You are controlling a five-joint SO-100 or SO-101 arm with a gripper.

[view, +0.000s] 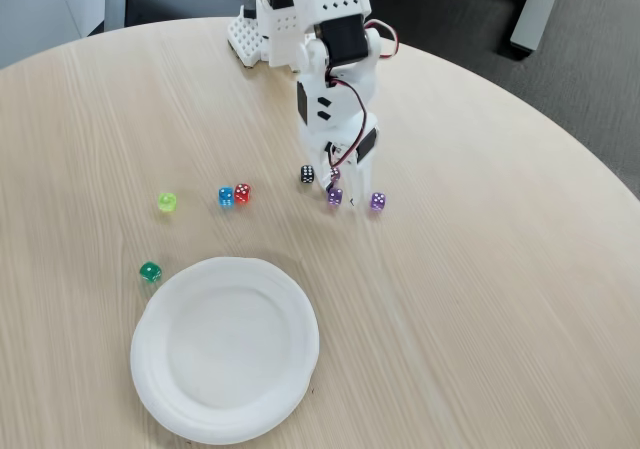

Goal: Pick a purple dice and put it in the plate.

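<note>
**Fingers lowered over the purple dice, plate bare**

Seen from the fixed view: white arm reaching down from the far edge of the round pale wooden counter point(480, 299), fingers point(341, 191) pointing at the surface. Spread apart, apparently, one tip on each side of a purple dice point(335, 197), though too small and too cluttered with cables to say whether touching or merely straddling. Nothing visibly lifted.

Just right of that dice, beyond the right-hand fingertip, a second purple die point(378, 202) resting on the counter. Just left of the fingers, slightly farther back, a black die point(307, 174). Farther left in a loose row: a red die point(243, 193) touching or nearly touching a blue die point(226, 197), then, well apart, a yellow-green die point(167, 202). Nearer the camera, a dark green die point(150, 271) just beside the upper-left rim of the plate point(165, 394).

Plate white, round, at the near edge of the counter, well apart from the fingers, holding no dice.
</note>
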